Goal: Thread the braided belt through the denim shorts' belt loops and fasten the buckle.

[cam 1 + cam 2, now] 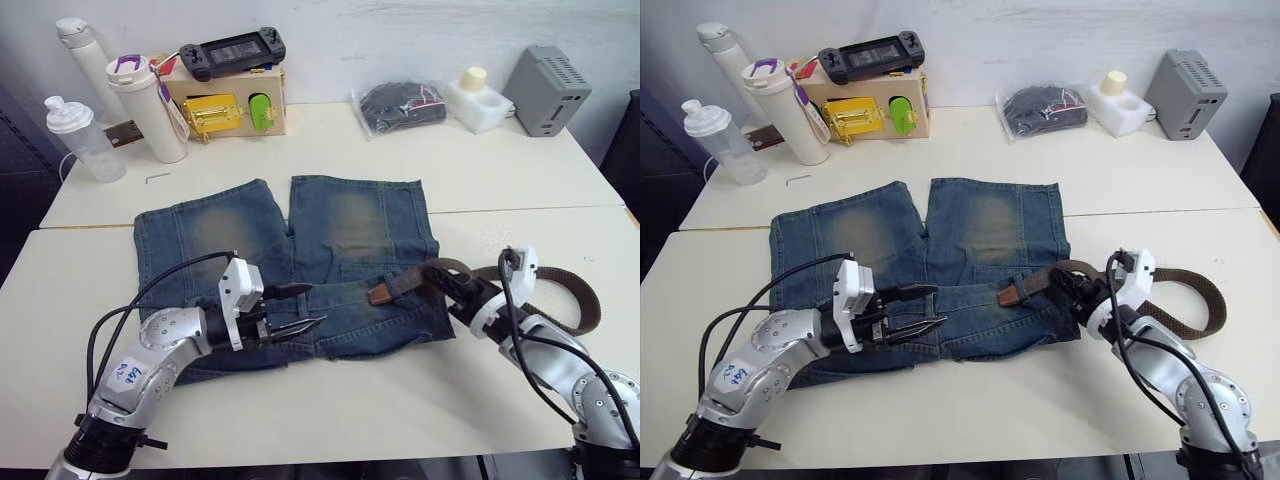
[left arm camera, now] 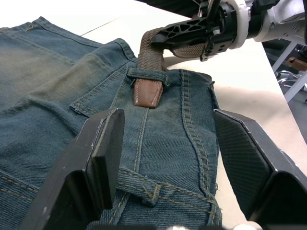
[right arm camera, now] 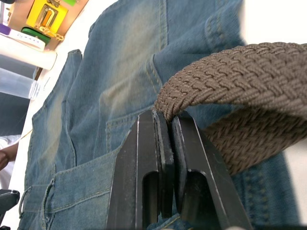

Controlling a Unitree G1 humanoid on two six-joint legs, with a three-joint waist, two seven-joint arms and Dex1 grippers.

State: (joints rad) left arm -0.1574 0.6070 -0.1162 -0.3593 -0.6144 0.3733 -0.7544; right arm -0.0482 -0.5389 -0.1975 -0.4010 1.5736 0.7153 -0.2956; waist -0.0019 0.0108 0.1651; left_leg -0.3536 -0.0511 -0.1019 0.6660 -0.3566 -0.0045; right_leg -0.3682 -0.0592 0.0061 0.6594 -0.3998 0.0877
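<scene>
Denim shorts (image 1: 300, 262) lying flat on a white table (image 1: 330, 400), waistband toward the robot and legs pointing toward the far edge, each leg bearing a yellowish worn patch. The braided belt (image 1: 560, 295) enters the waistband on the robot's right side of the shorts: its smooth brown leather tip (image 2: 147, 92) has passed under one belt loop (image 2: 147, 75) and lies flat on the denim just past that loop, while the remainder of the woven strap curves off the shorts onto the bare table to their right in a long loop (the buckle cannot be made out in these views). The right gripper (image 1: 448, 283) sits at the right edge of the waistband with its two black fingers pressed together on the braided strap, just outside the threaded loop; the right wrist view shows the weave pinched between the pads. The left gripper (image 1: 300, 312) hovers over the waistband near the middle of the shorts, its jaws spread wide and holding nothing, with a second belt loop (image 2: 144, 188) lying between and below the fingers. Beyond the legs of the shorts, along the far edge of the table, stand two white bottles (image 1: 150, 105), a clear shaker bottle (image 1: 85, 140), a wooden latch box (image 1: 228, 105) with a black handheld console (image 1: 232, 50) on top, a dark bundle in a clear bag (image 1: 400, 105) and a grey box (image 1: 548, 90).
</scene>
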